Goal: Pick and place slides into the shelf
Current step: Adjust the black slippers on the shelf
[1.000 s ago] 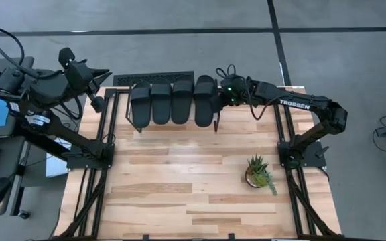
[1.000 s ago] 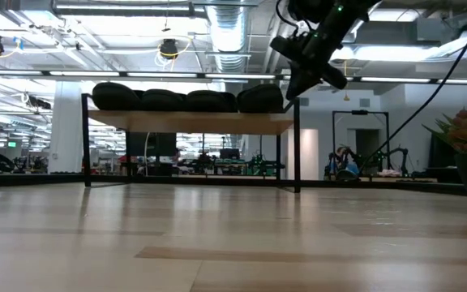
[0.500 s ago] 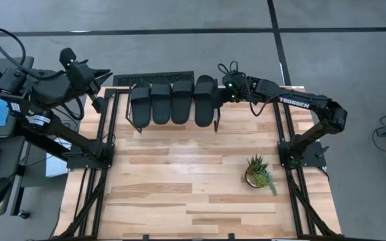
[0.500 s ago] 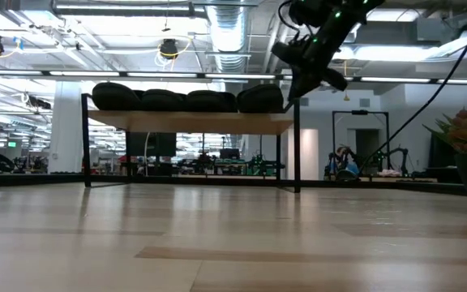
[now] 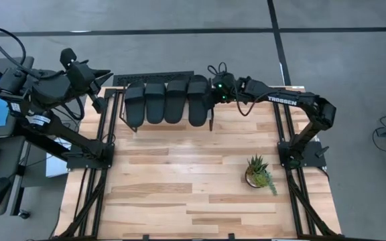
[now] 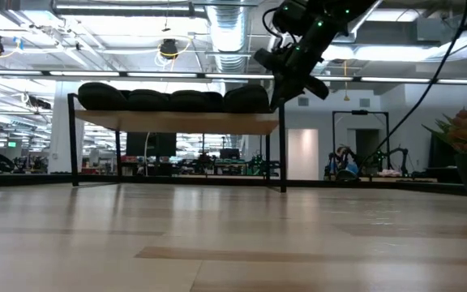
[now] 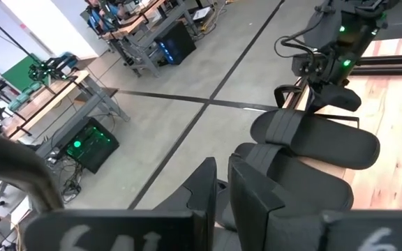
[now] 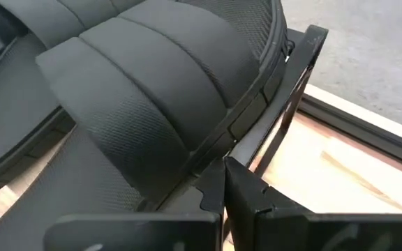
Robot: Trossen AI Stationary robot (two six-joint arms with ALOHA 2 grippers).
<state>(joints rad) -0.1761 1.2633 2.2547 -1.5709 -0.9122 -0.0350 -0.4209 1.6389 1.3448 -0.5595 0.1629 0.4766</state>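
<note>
Pale plank bench point(image 5: 200, 187) under an open workshop hall, with a potted plant point(image 5: 259, 172) near the right side. Looks like the closing step: finds all four slides point(image 5: 166, 102) side by side on top of the shelf point(image 6: 177, 123) at the bench's far edge, none left on the planks. Places the right gripper point(image 5: 213, 94) at the shelf's right end, fingers point(image 8: 246, 192) shut and empty, just beside the black frame corner and the outermost slide. Leaves the left gripper point(image 5: 99, 102) waiting off the shelf's left end, fingers point(image 7: 250, 202) all but together with nothing between. Probably calls next for drawing the right arm clear without catching the frame or dragging that end slide. Cannot settle whether the right fingers touch the frame or merely sit close. Hides the shelf's lower level, if any, beneath the slides from above, and cuts off the plant in the low view.
</note>
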